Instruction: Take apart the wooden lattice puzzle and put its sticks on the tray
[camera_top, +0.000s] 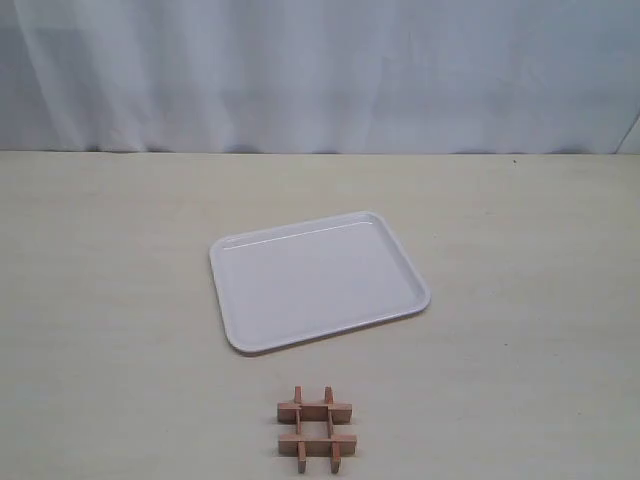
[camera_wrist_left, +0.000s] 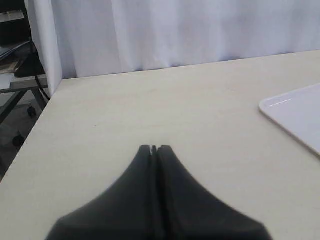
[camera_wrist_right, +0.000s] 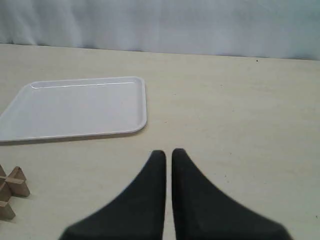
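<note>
The wooden lattice puzzle (camera_top: 316, 434) lies whole on the table near the front edge, its sticks still interlocked in a "#". The white tray (camera_top: 320, 275) rests behind it, nothing on it. Neither gripper shows in the exterior view. My left gripper (camera_wrist_left: 155, 148) hovers over bare table with its jaws pressed together; a corner of the tray (camera_wrist_left: 300, 112) shows to one side. My right gripper (camera_wrist_right: 169, 152) has only a hairline gap between its black fingers and holds nothing. From that wrist I see the tray (camera_wrist_right: 75, 107) and part of the puzzle (camera_wrist_right: 10, 192) off to the side.
A pale curtain (camera_top: 320, 70) hangs behind the light wooden table (camera_top: 120, 300). In the left wrist view the table edge (camera_wrist_left: 35, 130) drops off, with a stand and cables (camera_wrist_left: 20, 70) beyond it.
</note>
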